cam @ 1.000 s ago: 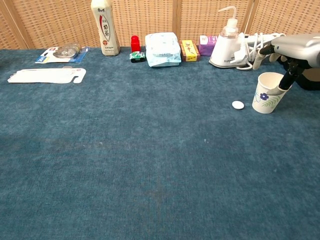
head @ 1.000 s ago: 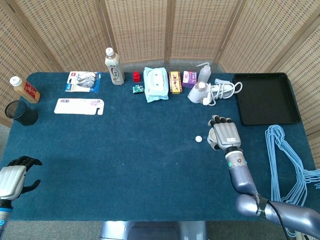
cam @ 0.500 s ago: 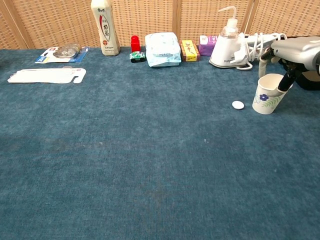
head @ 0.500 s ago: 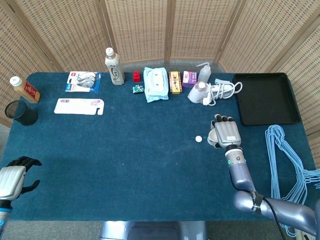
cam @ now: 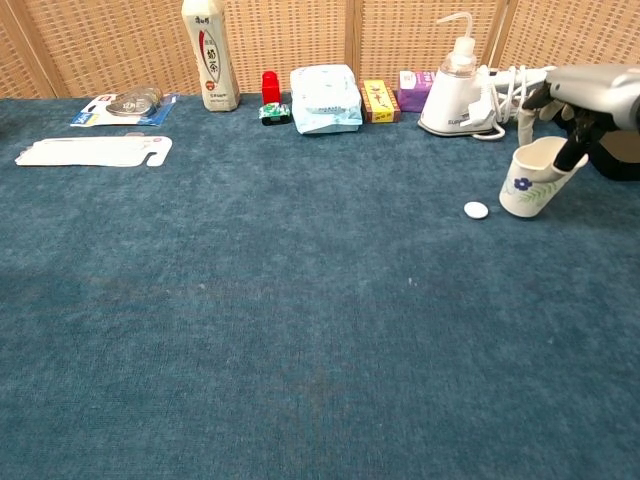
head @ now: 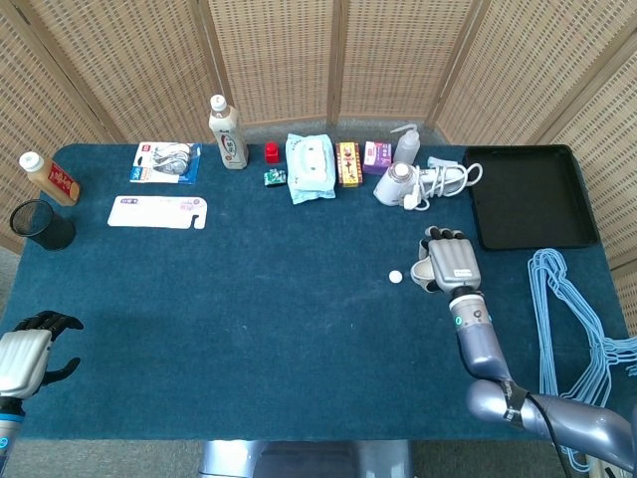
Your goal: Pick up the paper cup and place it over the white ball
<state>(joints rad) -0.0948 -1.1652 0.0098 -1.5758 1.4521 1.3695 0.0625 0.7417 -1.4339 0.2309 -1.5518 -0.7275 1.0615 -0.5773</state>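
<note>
Cup work is under way on my right side: the right hand (cam: 585, 105) has the paper cup (cam: 531, 181) pinched at its rim, thumb and fingers around the outside, and the cup leans with its mouth tipped toward the hand and its base toward the white ball (cam: 476, 210). I judge the tilt to be the start of lifting it off the table (head: 279, 299), since the cup must be turned mouth-down to cover the ball. The ball lies just beside the cup, on its left in the chest view, so the carry should be short. From the head view the right hand (head: 450, 261) hides most of the cup, so I trust the chest camera for the grip.

My left hand (head: 28, 351) waits at the near left corner, fingers loosely apart and holding nothing, well out of the way.

The table wears a dark blue cloth with some pile, which should keep the ball from rolling. Along the far edge stand a bottle (head: 228, 132), a wipes pack (head: 310, 167) and a black tray (head: 528, 195); woven screens (head: 289, 50) close the room behind.
</note>
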